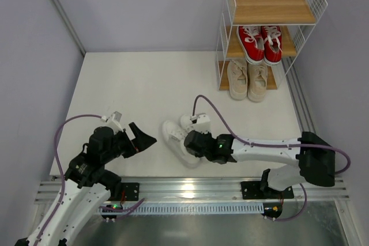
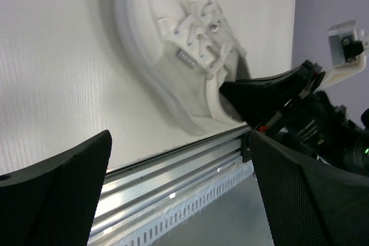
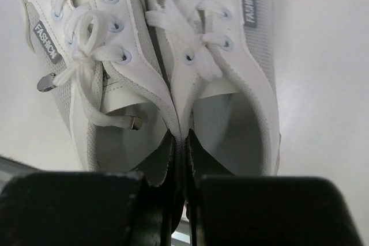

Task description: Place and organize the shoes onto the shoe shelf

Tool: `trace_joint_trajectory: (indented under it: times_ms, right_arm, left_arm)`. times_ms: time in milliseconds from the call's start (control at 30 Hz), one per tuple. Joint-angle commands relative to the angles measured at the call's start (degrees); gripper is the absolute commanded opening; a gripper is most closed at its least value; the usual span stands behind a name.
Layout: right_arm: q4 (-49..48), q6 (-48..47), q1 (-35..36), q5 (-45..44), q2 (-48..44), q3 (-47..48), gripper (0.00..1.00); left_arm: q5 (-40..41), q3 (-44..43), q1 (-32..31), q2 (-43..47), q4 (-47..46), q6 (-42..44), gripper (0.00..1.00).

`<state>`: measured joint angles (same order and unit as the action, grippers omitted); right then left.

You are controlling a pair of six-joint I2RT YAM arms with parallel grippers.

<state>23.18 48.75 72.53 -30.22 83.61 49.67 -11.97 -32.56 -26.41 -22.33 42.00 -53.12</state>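
Right jaws pinch the white shoes (image 3: 144, 44) together by their inner collars (on the surface (image 1: 138, 84)); left jaws gape wide, empty.

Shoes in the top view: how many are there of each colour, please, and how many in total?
Red shoes: 2, on the middle board of the shoe shelf
Beige shoes: 2, on the bottom board
White shoes: 2, on the table, pinched together by the right pincer
Total: 6 shoes
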Motion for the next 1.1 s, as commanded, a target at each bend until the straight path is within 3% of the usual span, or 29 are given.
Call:
trace_joint_trajectory:
  times_ms: [0, 167, 233, 467, 633, 700, 767, 800, 900, 1067]
  right_arm:
    - [5.6, -8.3, -6.9, -4.2, -10.6, -1.9, 0.04]
    - [6.3, -16.6, -17.9, -4.0, -24.7, -6.9, 0.04]
    - [5.2, -18.7, -22.0, -0.6, -26.3, -8.6, 0.04]
    - [-0.1, -19.8, -23.2, 9.0, -23.5, -12.9, 0.04]
    - [-4.1, -15.9, -23.2, 10.9, -23.6, -17.8, 0.05]
    - [-4.7, -15.4, -23.1, 10.6, -23.5, -18.6, 0.21]
    - [-4.3, -15.4, -23.2, 10.3, -23.7, -19.0, 0.28]
    - [-4.0, -15.4, -23.1, 9.9, -23.8, -18.8, 0.39]
    - [-2.8, -16.0, -23.2, 9.3, -25.0, -18.2, 0.52]
    - [-1.2, -16.1, -23.2, 8.5, -25.5, -18.0, 0.53]
  left_arm:
    - [-0.3, 0.0, -0.1, -0.3, -1.9, 0.7, 1.0]
    - [-1.0, 0.9, -0.1, -0.6, -3.3, -0.1, 1.0]
    - [-1.3, 1.4, -0.2, -0.7, -4.2, -0.7, 1.0]
    - [-1.7, 1.8, -0.1, -1.3, -4.9, -1.2, 1.0]
    - [-1.5, 2.3, -0.1, -1.0, -5.1, -1.4, 1.0]
    - [-1.5, 2.5, -0.2, -1.1, -5.3, -1.5, 1.0]
    - [-1.6, 2.7, -0.1, -1.1, -5.3, -1.4, 1.0]
    - [-1.5, 2.7, -0.1, -1.2, -5.4, -1.4, 1.0]
    - [-1.6, 2.8, -0.2, -1.4, -5.7, -1.5, 1.0]
    - [-1.6, 3.0, -0.1, -1.1, -5.8, -1.6, 1.0]
